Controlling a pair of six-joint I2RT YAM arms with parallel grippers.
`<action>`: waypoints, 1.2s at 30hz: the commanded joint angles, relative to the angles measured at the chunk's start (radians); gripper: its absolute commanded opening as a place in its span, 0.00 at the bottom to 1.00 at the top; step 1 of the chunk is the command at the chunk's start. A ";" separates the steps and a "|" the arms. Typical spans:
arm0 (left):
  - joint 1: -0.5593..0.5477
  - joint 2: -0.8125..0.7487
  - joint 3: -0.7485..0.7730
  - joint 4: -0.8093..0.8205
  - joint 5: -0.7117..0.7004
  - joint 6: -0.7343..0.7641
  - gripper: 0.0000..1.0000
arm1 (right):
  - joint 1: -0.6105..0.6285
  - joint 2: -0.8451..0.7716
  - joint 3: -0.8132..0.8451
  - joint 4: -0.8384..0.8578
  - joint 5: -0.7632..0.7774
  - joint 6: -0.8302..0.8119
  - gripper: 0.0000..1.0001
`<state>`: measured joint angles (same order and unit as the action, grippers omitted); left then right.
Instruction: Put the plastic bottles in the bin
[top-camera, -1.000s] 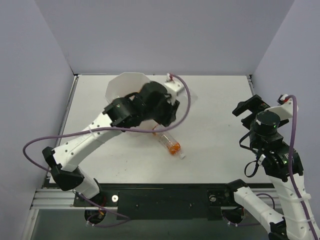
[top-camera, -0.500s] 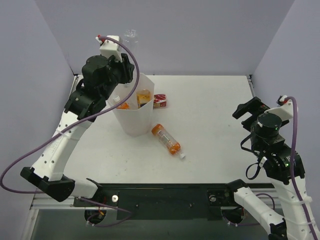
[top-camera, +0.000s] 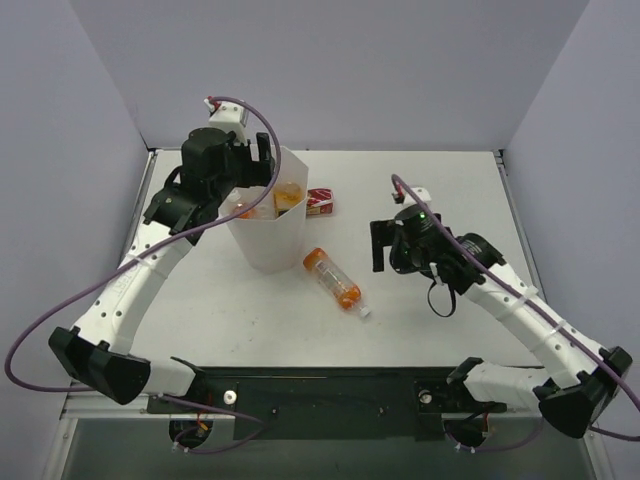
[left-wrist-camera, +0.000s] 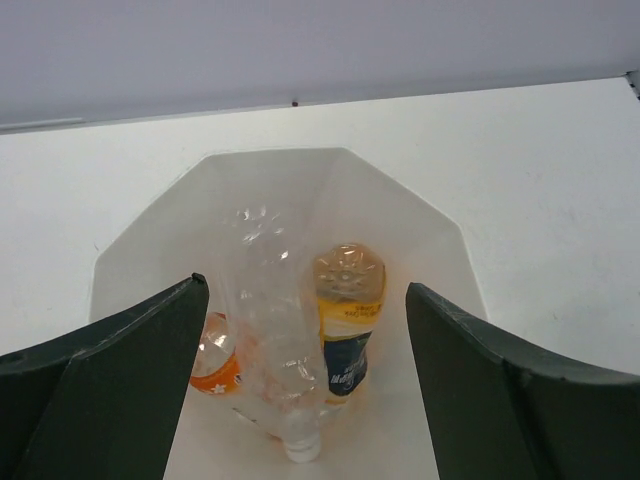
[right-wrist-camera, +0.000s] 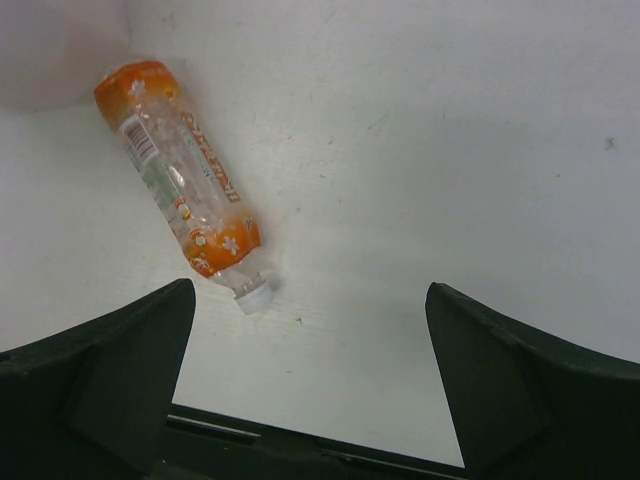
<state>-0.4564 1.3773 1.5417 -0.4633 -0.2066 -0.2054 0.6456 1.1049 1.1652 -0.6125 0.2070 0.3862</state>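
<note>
The white octagonal bin (top-camera: 268, 245) stands left of centre. In the left wrist view the bin (left-wrist-camera: 150, 220) holds three plastic bottles: an all-clear one (left-wrist-camera: 268, 300) cap down, an orange one with a dark blue label (left-wrist-camera: 348, 330), and a clear one with an orange label (left-wrist-camera: 214, 358). My left gripper (top-camera: 258, 178) hangs open over the bin's rim, empty (left-wrist-camera: 306, 288). Another clear bottle with an orange label (top-camera: 333, 279) lies on the table right of the bin, white cap toward the near edge. My right gripper (top-camera: 380, 250) is open just right of it; the bottle (right-wrist-camera: 180, 185) lies ahead and left of the gripper (right-wrist-camera: 310, 288).
A small red rectangular box (top-camera: 320, 202) lies on the table right behind the bin. The white table (top-camera: 450, 180) is walled by grey panels on the left, back and right.
My left arm lifted the clear bottle above the bin, opened, and the bottle now lies inside. My right arm swung in from the right edge to beside the bottle on the table.
</note>
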 joint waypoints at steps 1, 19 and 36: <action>0.004 -0.090 0.084 -0.006 0.058 -0.003 0.91 | 0.068 0.103 -0.018 0.023 -0.012 -0.053 0.94; 0.016 -0.377 -0.153 -0.181 -0.088 -0.097 0.92 | 0.149 0.611 0.001 0.330 -0.141 -0.101 0.90; 0.042 -0.374 -0.163 -0.230 -0.162 -0.074 0.92 | 0.079 0.241 -0.096 0.234 0.008 -0.052 0.44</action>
<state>-0.4347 1.0218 1.3716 -0.7094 -0.3302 -0.2852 0.7704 1.5600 1.0496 -0.2916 0.0898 0.3393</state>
